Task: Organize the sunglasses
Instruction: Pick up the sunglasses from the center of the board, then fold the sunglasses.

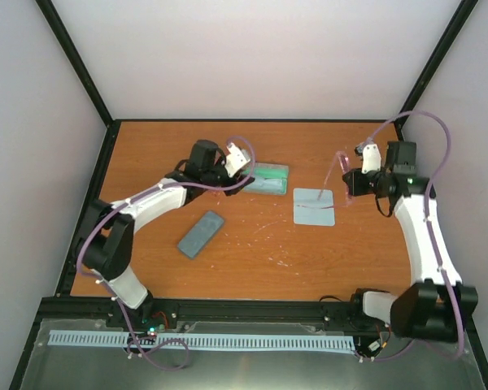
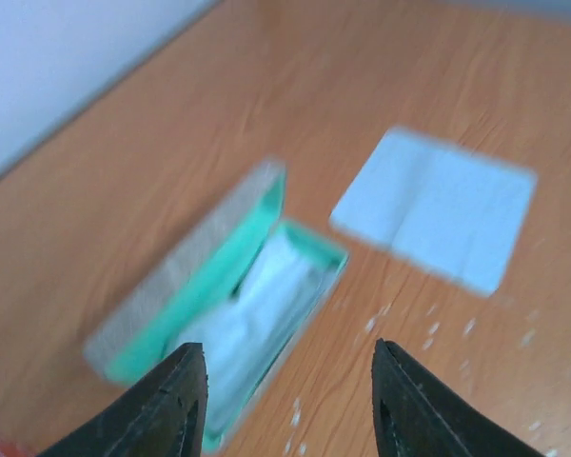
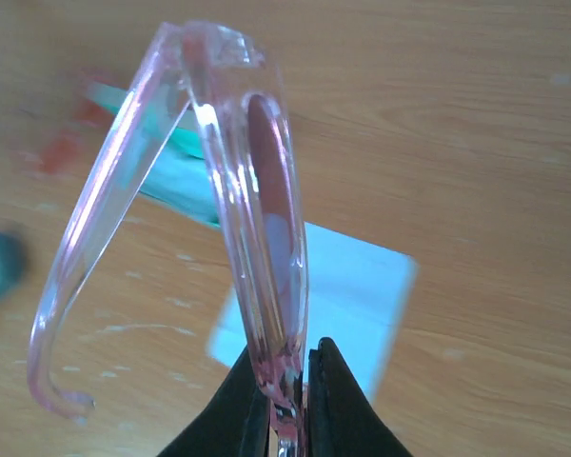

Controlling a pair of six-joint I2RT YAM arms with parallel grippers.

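We see the right gripper (image 3: 287, 367) with its fingers clenched on the pink, see-through sunglasses (image 3: 266, 190). The frame rises straight out from the fingertips, lifted off the table (image 3: 476, 114), and one arm curves off to their left. A pale blue cloth (image 3: 347, 286) lies flat beyond the fingers. The left gripper (image 2: 287, 350) has its fingers released, grasping nothing. Just ahead of them, slightly left, sits an open green-lined case (image 2: 238, 286).

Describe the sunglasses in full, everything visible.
The sunglasses are pale pink, see-through plastic, with a thick glossy front and one slender arm swung out that ends in a curved tip. They are held clear of the table, pinched at one end by the shut jaws of the right gripper. Nothing else touches them.
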